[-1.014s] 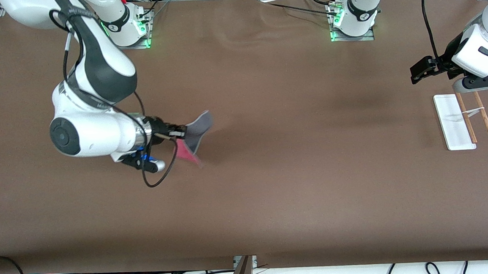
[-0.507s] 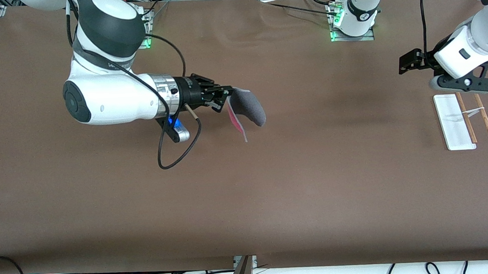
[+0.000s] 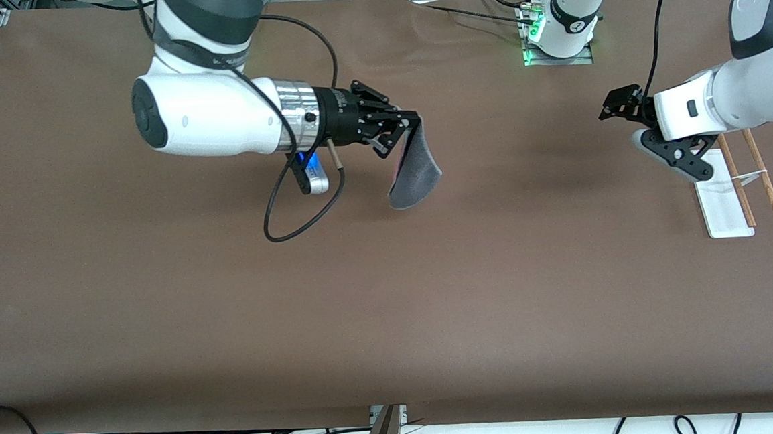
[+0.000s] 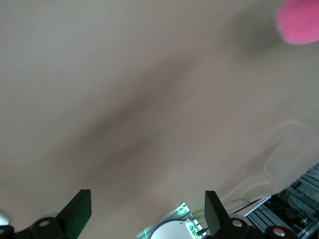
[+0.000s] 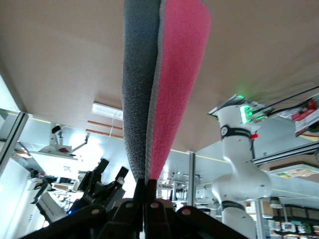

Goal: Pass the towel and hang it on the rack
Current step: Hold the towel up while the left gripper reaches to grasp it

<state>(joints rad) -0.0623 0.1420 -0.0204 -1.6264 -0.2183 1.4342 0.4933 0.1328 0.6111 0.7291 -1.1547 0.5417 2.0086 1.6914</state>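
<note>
Mid-handover, my right gripper point(image 3: 400, 127) clamped the grey-and-pink soft cloth towel point(image 3: 414, 169) above the table; my left gripper point(image 3: 611, 104), fingers apart, needed to close on the towel's free end near the white-based, wooden-rod rack point(image 3: 728, 206).

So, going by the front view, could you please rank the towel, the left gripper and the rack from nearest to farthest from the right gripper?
1. The towel: clamped in the right gripper, hanging over the table's middle.
2. The left gripper: jaws open, in the air toward the left arm's end.
3. The rack: standing at the left arm's end, partly under that arm.
</note>
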